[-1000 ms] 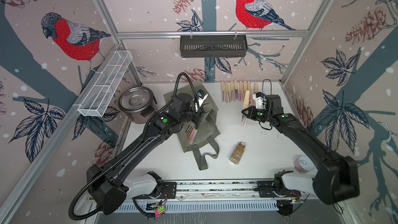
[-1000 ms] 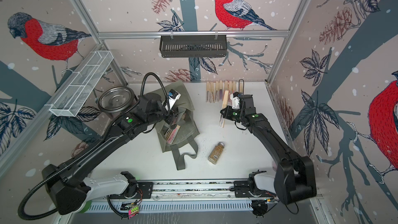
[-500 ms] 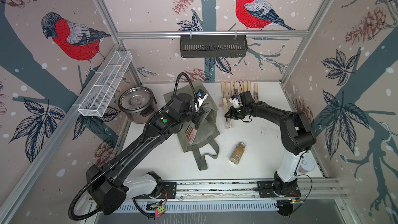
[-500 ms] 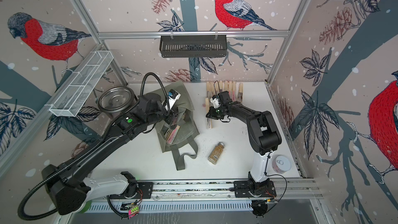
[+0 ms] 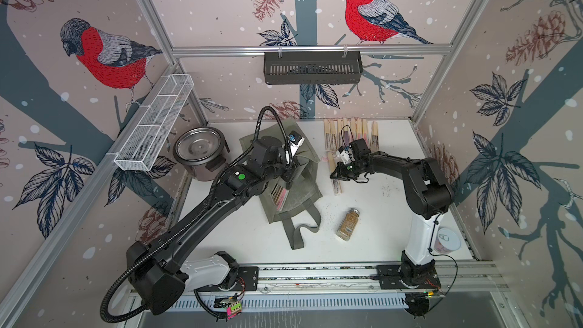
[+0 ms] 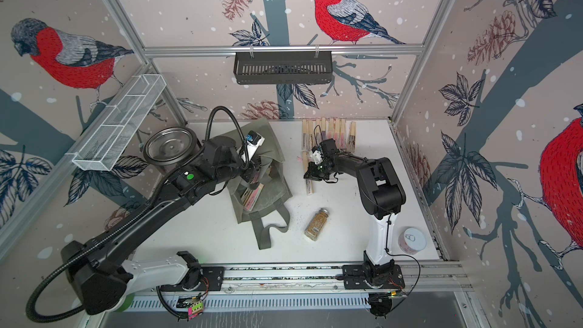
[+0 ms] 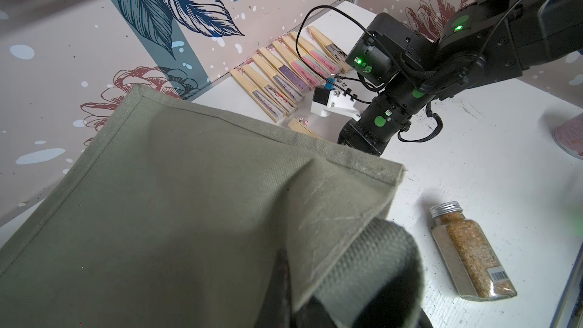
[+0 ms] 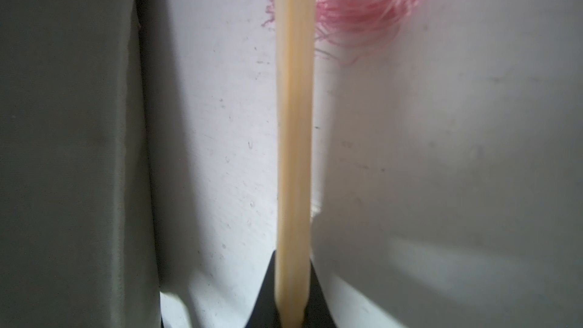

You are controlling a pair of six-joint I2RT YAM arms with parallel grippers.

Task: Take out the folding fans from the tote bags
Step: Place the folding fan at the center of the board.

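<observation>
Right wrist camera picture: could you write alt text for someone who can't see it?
Close-up of a slim, closed folding fan of pale bamboo, clamped between the black jaws of the right gripper and reaching away over a white table. A pink tassel lies by its far end, and the blurred olive-grey fabric of the tote bag runs alongside.

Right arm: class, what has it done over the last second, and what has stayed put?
The right gripper, shut on a fan, carried it sideways toward the bag and a little nearer the front. Nothing was grabbed or released. The left gripper stays clamped on the bag; the row of fans, jar and pot have not moved.
</observation>
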